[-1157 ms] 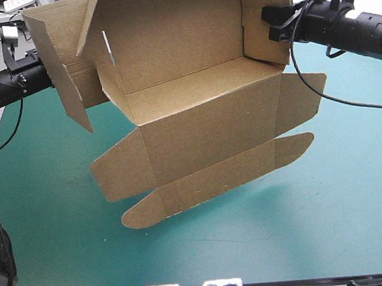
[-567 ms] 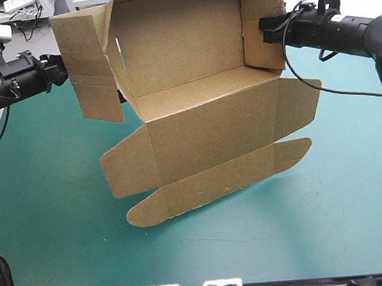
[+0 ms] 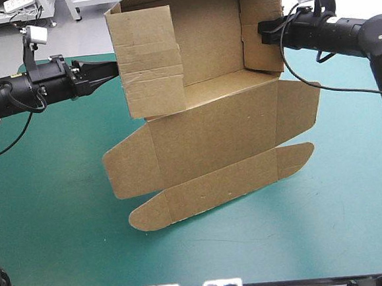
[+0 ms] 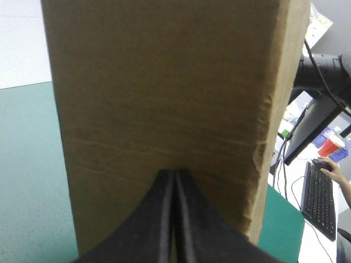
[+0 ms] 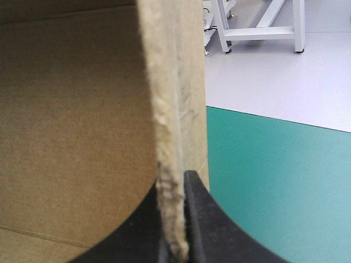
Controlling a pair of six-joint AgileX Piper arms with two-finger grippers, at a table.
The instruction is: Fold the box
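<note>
I record the box (image 3: 211,141) as brown corrugated board, matt and lightly creased; its cut edge looks rough and fibrous. The left gripper (image 4: 174,174) shows black, smooth fingers with a dull sheen. The table cover (image 3: 64,212) is teal-green and matt.

light: bright, even, probably overhead | shadow: soft patch on teal-green cover (image 3: 330,225) beneath the box (image 3: 211,141)

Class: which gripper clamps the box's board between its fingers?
The right gripper: an edge of the box sits between its fingers; the left gripper, shut, only touches a flap.
</note>
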